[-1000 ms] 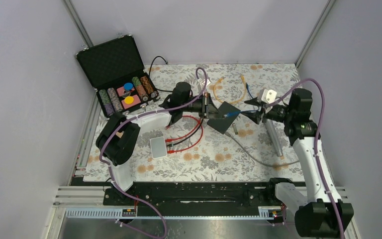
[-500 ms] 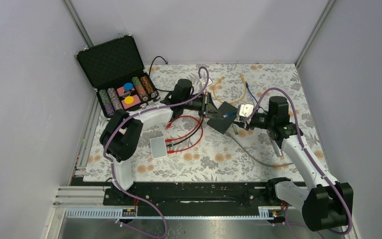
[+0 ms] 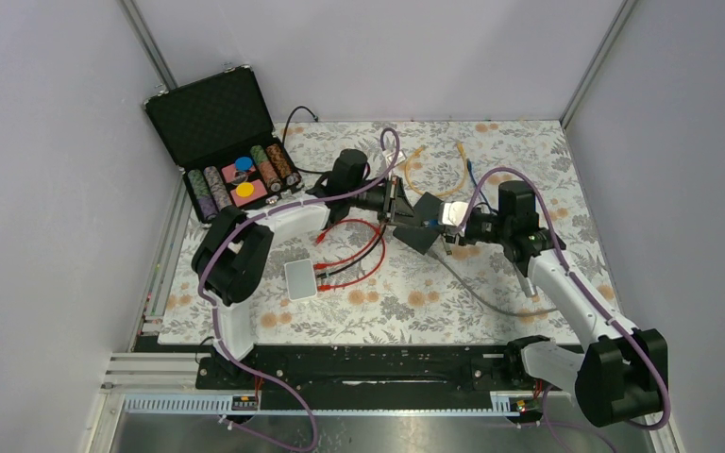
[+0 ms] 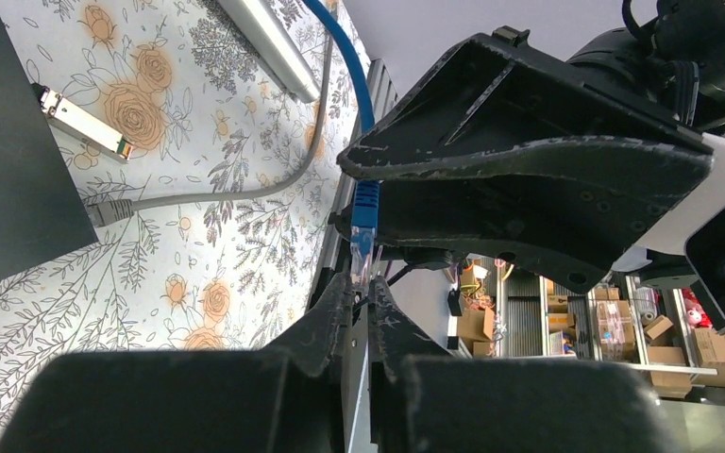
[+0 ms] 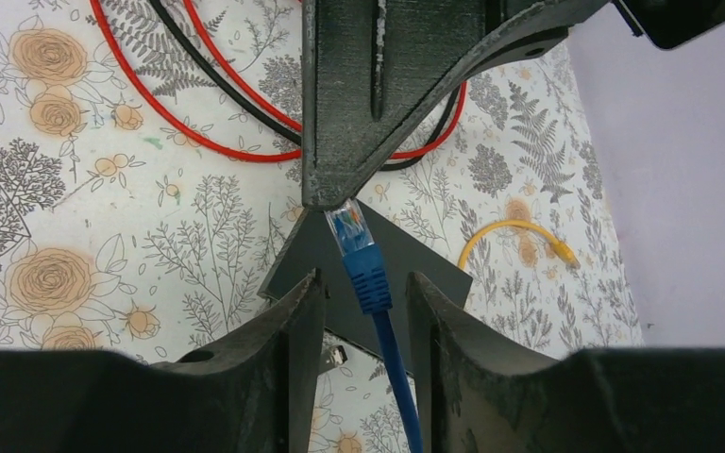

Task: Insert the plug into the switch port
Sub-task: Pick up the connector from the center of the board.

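Currently the plug (image 5: 354, 247) is in the air over the middle of the table (image 5: 75, 189), just above the black plate (image 4: 9, 142) and not in any port. It's a clear plastic connector with small coloured wires visible inside. A bright blue boot sits behind it, and a blue cable (image 5: 396, 377) runs off toward the right arm.

Left gripper (image 4: 361, 288) is clamped on the clear tip, fingers closed with only the plug between them. Right gripper (image 5: 363, 280) straddles the blue boot with its fingers apart and a gap on both sides, so it isn't gripping.

The two grippers meet nose to nose over the plate. Which way the plug's latch tab faces I cannot tell.

The switch lies flat on the flowered cloth with red and black cables already plugged into its right edge. The port openings themselves aren't visible in any view.

Nearby are red and black wires (image 5: 198, 123) to the left and a yellow cable (image 5: 514, 231) on the far side.
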